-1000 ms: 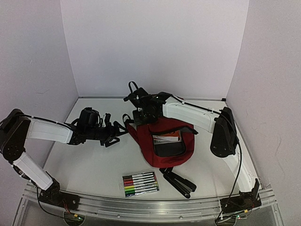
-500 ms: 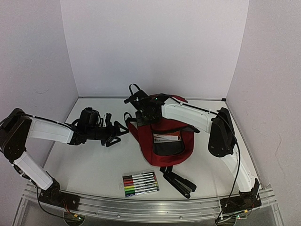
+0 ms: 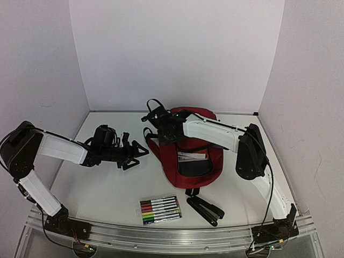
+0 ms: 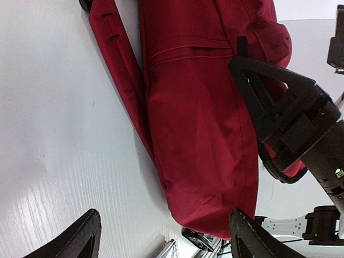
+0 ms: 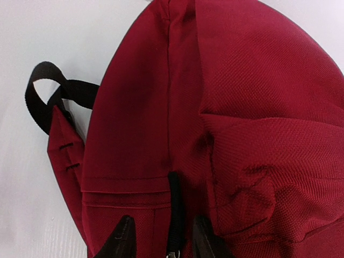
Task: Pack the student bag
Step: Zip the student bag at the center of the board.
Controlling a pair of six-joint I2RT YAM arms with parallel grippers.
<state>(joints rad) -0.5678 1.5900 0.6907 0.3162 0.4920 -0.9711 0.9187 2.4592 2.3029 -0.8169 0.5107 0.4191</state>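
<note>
The student bag [image 3: 189,156] lies on the white counter [image 3: 102,188], right of centre and towards the back; its front pocket gapes open, with a white and orange item [image 3: 192,157] inside; its black carry loop [image 5: 45,91] lies on the counter at its top end. The right pincer [image 3: 164,129] sits on the bag's upper part, still partly open and closing, with a black zipper strip [image 5: 174,209] between its fingers [image 5: 124,239]. The left pincer [image 3: 137,153] is released, jaws spread wide, just beside the bag's left flank and apart from it; the left wrist view shows a red shoulder strap [image 4: 121,80] flat on the counter alongside. Near the front edge lie a clear pack of coloured markers [image 3: 160,209] and, right of it, a black stapler [image 3: 205,208].
</note>
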